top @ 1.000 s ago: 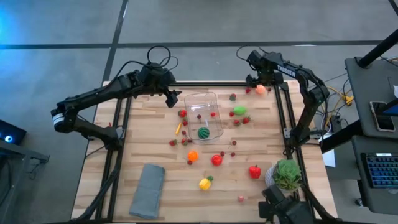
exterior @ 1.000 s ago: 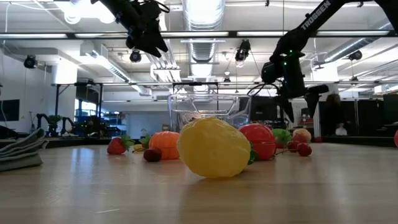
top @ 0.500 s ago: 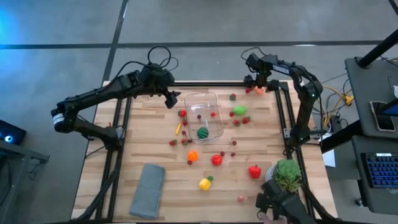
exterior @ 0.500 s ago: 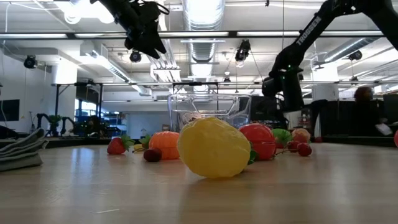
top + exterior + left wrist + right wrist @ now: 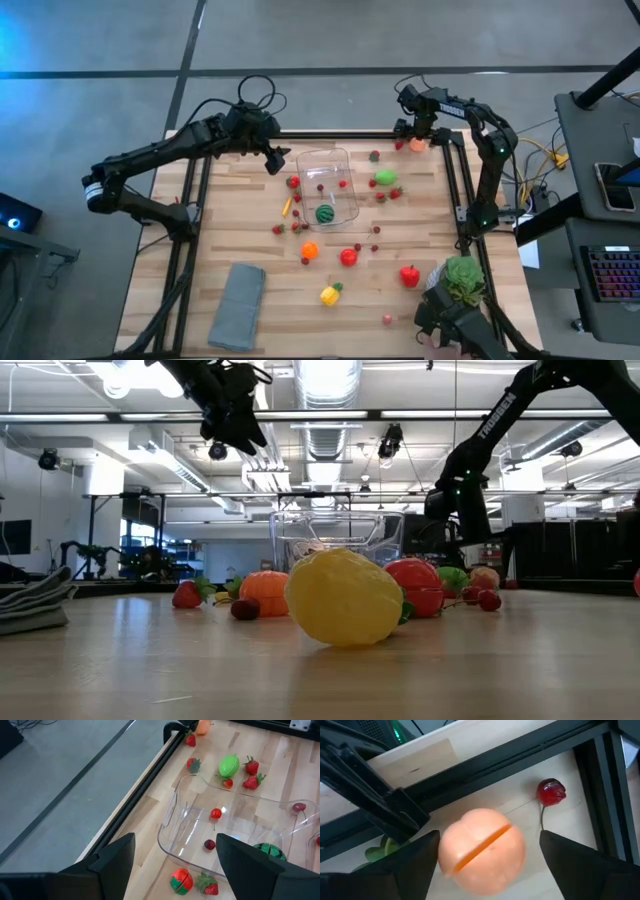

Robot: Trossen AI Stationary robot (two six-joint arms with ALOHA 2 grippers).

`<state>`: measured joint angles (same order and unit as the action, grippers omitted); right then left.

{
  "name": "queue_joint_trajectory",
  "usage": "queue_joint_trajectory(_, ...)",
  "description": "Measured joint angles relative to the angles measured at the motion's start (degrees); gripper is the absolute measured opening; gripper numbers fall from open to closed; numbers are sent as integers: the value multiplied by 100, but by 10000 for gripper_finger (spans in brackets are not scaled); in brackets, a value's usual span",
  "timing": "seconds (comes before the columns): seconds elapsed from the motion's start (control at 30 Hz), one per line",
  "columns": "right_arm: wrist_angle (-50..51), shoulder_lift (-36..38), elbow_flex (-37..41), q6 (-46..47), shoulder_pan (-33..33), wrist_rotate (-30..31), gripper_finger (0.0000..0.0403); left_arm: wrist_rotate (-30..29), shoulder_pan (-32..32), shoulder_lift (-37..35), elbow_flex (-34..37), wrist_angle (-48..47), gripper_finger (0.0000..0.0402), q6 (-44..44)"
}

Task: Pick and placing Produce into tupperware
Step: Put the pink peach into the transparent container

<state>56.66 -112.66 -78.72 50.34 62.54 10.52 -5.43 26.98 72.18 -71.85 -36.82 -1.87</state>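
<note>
While most of the produce lies scattered over the table (image 5: 390,300), the step in hand looks like a pick at the far right corner: the right gripper (image 5: 418,140) is down over a pale orange peach (image 5: 482,850), its 2 fingers (image 5: 415,865) spread wide on either side of the fruit and not yet touching it. A small red cherry (image 5: 550,791) lies just beside the peach, against the dark frame rail.

The tupperware (image 5: 328,185) sits near the table's middle, toward the far edge, well apart from the peach. It already holds a striped green watermelon piece (image 5: 327,213) and a few small red berries. The left gripper (image 5: 277,158) hangs above the table just beside the container's far left corner, jaws parted and holding nothing.

By my judgement the next move calls for closing squarely on the peach without catching the cherry or the rail, then lifting and carrying it across to the container.

From table height, a big yellow fruit (image 5: 343,598) blocks the lower part of the tupperware, and the right fingertips are lost behind other produce. Whether the peach rests against the rail is hard to tell.
</note>
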Motion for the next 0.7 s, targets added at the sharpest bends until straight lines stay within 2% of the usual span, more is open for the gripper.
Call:
queue_joint_trajectory(0.33, 2, 0, 3, 2, -2, -149, 266, -2, 4, 0, 0, 33, 263, -2)
queue_joint_trajectory(0.53, 10, 6, 9, -74, -2, -225, 247, -2, 4, 0, -7, 35, 263, -4)
queue_joint_trajectory(0.7, 32, 110, 18, -124, -108, -527, 249, -2, 4, 0, -2, 33, 263, -4)
